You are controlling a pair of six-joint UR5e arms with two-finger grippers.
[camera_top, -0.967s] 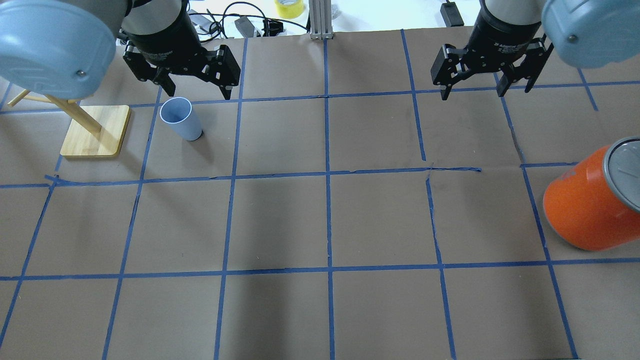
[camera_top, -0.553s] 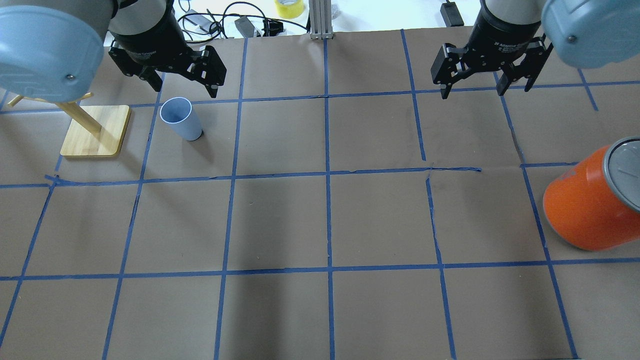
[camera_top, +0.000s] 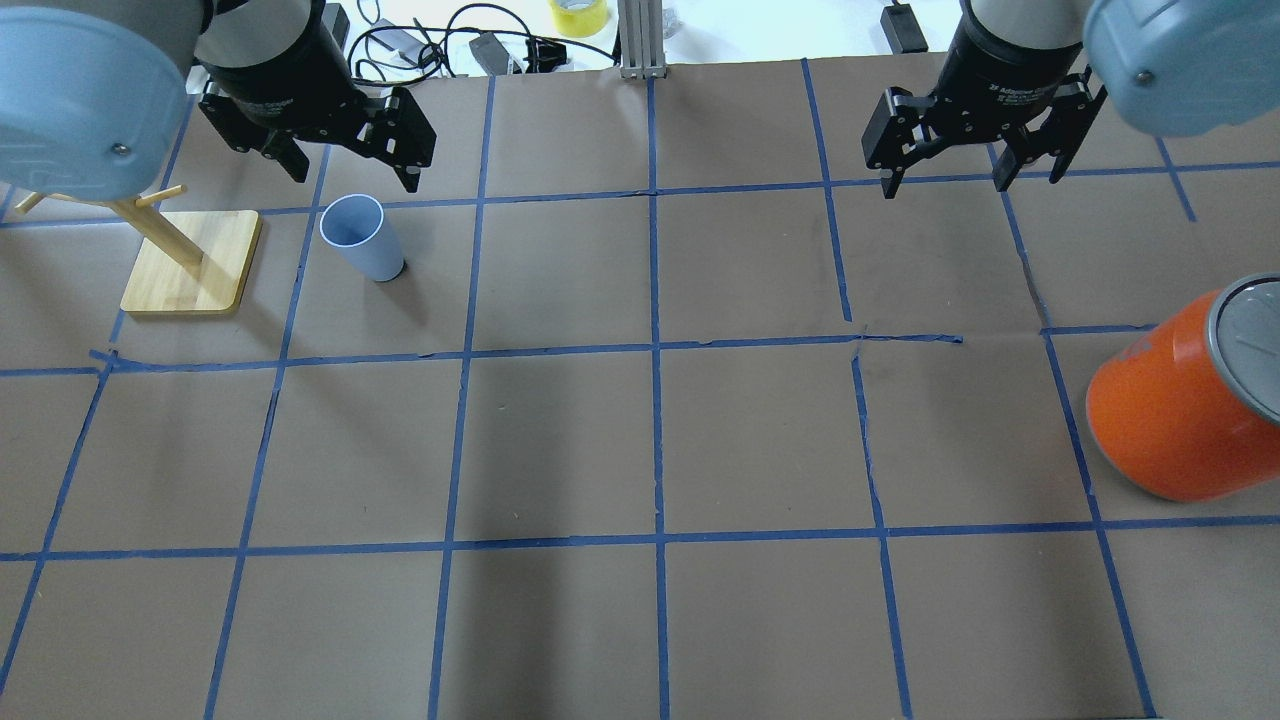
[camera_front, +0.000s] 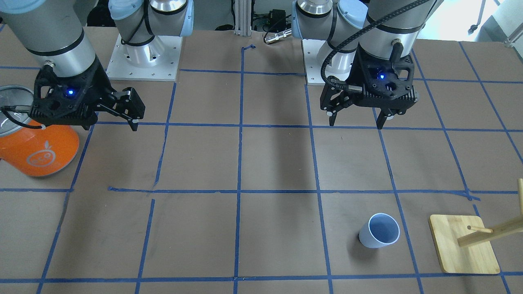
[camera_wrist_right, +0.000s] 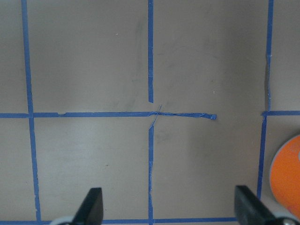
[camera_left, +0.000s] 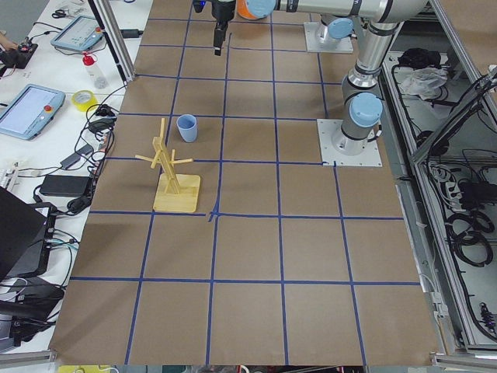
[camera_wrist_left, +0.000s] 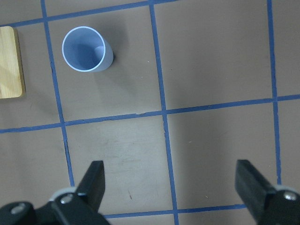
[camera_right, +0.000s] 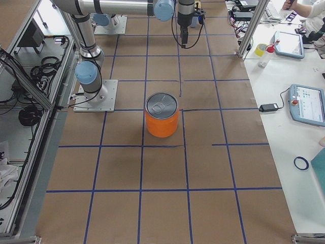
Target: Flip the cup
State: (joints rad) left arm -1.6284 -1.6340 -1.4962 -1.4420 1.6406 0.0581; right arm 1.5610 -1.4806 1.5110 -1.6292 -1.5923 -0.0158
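The pale blue cup (camera_top: pixel 360 240) stands upright, mouth up, on the brown paper at the far left, next to a wooden stand. It also shows in the front view (camera_front: pixel 380 230), the left side view (camera_left: pixel 186 128) and the left wrist view (camera_wrist_left: pixel 86 55). My left gripper (camera_top: pixel 355 178) is open and empty, raised above the table, on the robot's side of the cup and apart from it (camera_front: pixel 355 123) (camera_wrist_left: pixel 172 183). My right gripper (camera_top: pixel 945 188) is open and empty, hanging over bare paper on the right (camera_wrist_right: pixel 168 206).
A wooden peg stand (camera_top: pixel 190 262) on a square base sits just left of the cup. A big orange can with a silver lid (camera_top: pixel 1180 410) stands on the right side of the table. Blue tape lines grid the brown paper.
My left gripper has moved to the left, slightly nearer the cup, still open. The cup and the right arm have not moved.
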